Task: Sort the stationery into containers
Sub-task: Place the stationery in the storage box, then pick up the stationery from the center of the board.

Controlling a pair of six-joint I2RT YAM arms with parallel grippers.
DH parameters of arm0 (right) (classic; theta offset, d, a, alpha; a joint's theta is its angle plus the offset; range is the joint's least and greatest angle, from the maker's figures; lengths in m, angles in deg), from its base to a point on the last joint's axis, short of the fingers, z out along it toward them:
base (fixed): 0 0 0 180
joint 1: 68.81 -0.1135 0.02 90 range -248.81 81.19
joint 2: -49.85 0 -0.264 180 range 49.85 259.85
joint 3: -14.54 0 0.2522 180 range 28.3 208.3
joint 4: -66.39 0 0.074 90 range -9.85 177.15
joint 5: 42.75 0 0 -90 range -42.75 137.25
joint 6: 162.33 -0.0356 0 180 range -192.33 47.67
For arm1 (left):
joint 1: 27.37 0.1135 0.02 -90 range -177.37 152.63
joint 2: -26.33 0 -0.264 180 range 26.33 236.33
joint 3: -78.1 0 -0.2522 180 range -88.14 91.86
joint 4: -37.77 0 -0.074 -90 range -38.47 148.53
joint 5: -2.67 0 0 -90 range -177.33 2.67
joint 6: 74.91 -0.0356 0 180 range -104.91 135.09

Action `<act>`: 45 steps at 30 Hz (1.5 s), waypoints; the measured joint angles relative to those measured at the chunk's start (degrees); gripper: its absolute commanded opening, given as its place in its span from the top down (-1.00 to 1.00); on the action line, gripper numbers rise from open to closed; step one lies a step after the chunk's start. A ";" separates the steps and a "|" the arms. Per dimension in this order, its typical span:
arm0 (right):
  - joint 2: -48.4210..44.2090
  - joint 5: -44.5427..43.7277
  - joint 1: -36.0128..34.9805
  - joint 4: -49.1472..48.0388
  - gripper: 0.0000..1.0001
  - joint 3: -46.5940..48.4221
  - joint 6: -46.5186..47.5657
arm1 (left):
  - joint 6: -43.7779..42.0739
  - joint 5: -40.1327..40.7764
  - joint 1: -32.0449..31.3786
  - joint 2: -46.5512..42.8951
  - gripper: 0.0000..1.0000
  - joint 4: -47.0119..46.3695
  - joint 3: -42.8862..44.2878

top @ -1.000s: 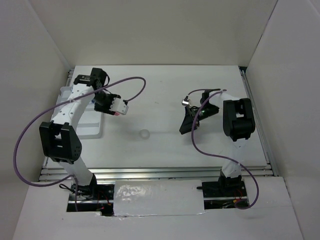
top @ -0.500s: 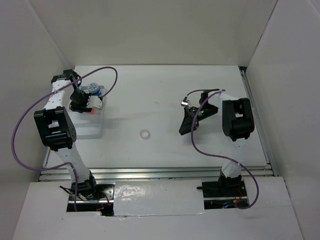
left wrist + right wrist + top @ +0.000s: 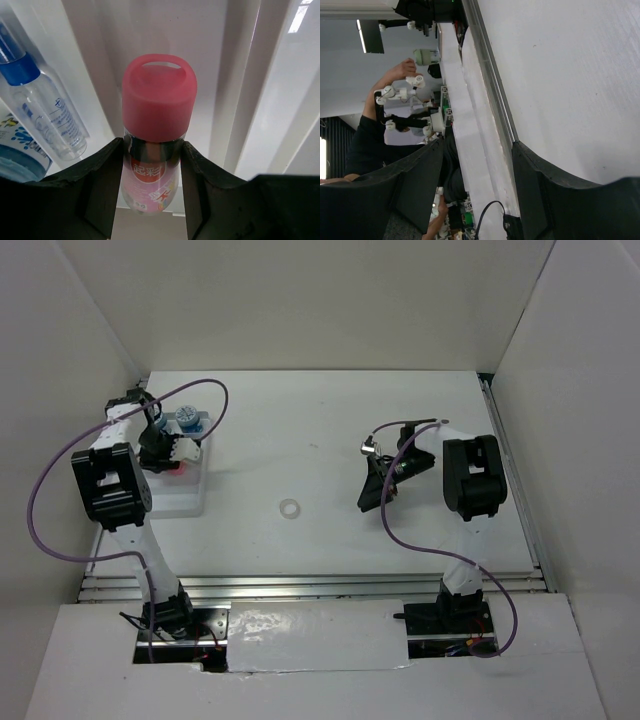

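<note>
My left gripper [image 3: 178, 462] is shut on the pink stubby cylinder [image 3: 157, 125], a small bottle with a pink cap, and holds it over the white ridged tray [image 3: 178, 496] at the far left. In the left wrist view the clear-blue tube [image 3: 42, 107] lies in a tray groove, with a blue pot [image 3: 15, 150] beside it. A blue pot with a white patterned top [image 3: 186, 421] shows at the tray's far end. The small white ring [image 3: 290, 507] lies on the table centre. My right gripper [image 3: 377, 490] is open and empty, tilted sideways.
White walls enclose the table on the left, back and right. A purple cable loops over each arm. The right wrist view looks along the table's metal rail [image 3: 490, 75] to a person and other equipment beyond.
My left gripper has swung left with the pink cylinder, from over the table to over the tray, and has come lower over it. The right arm has stayed put.
</note>
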 measured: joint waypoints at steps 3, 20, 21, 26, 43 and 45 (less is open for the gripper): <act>0.00 -0.02 -0.22 -0.02 -0.28 0.00 0.00 | 1.33 0.15 0.00 1.27 0.36 -0.07 0.04; 0.00 -0.46 -0.52 -0.02 -0.26 0.11 0.00 | 7.06 -5.11 -1.64 -4.70 -0.20 8.17 11.02; 0.00 -0.55 -0.52 -0.02 -0.24 0.13 0.00 | 9.22 -6.25 -2.56 -6.71 -0.20 8.35 11.69; -0.55 -1.73 -0.07 -0.07 -0.23 0.31 -0.63 | 27.10 -12.52 -13.18 -17.68 -0.11 6.03 9.16; -21.73 -25.27 10.64 -13.97 -0.27 -6.38 -17.55 | 80.13 -21.62 -37.35 -21.07 0.08 -17.11 -21.55; -21.81 -26.45 11.98 -15.47 -0.27 -7.91 -17.84 | 82.84 -20.46 -39.04 -19.98 0.11 -19.47 -21.79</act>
